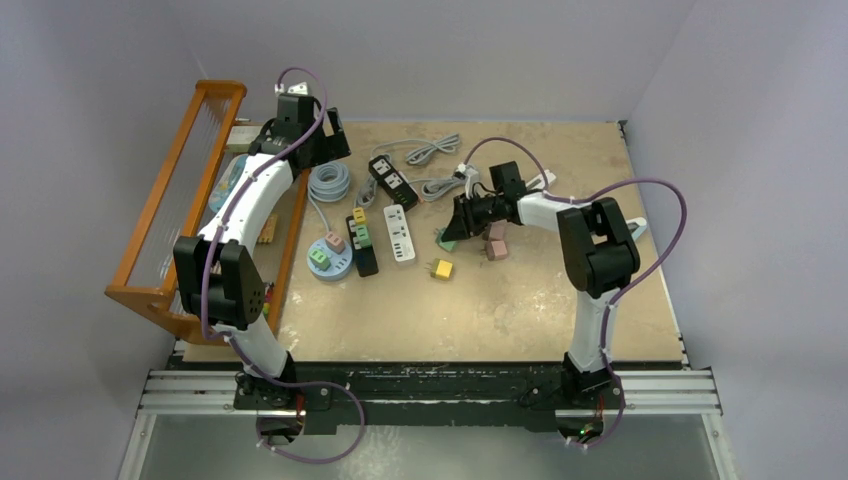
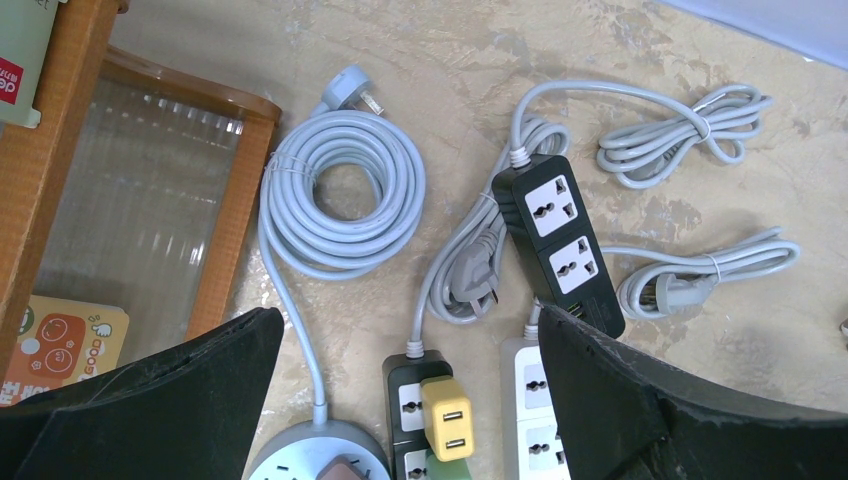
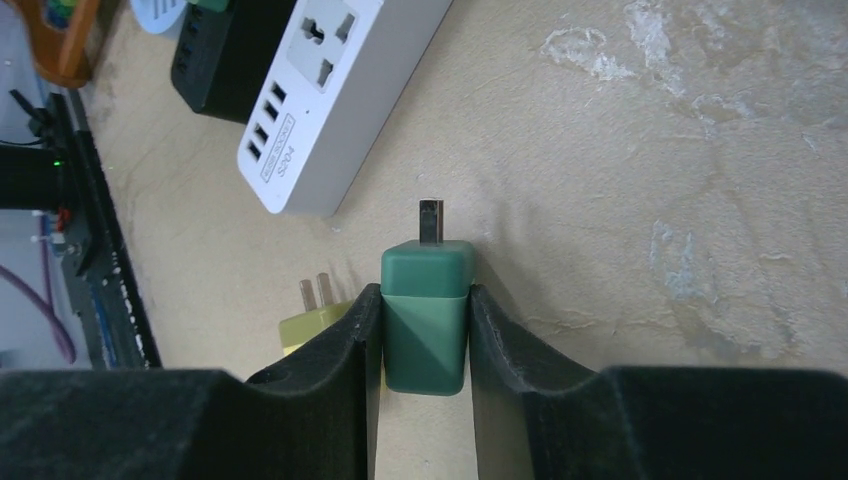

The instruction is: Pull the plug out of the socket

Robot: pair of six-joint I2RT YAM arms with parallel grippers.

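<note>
My right gripper (image 3: 425,300) is shut on a dark green plug (image 3: 425,335), its metal prongs (image 3: 431,220) free and pointing away, low over the bare table. In the top view this gripper (image 1: 458,225) is right of the white power strip (image 1: 400,233). A black strip (image 1: 360,243) holds a yellow plug (image 2: 447,415) and a green one below it. A round socket hub (image 1: 330,258) carries pink and green plugs. My left gripper (image 2: 408,335) is open and empty, high above the cable coil, at the back left in the top view (image 1: 330,140).
A loose yellow plug (image 1: 441,268) lies beside my right fingers (image 3: 315,310). Pink plugs (image 1: 495,242) lie under the right arm. A second black strip (image 2: 557,235), a grey cable coil (image 2: 345,195) and loose cords are at the back. An orange rack (image 1: 200,190) borders the left side.
</note>
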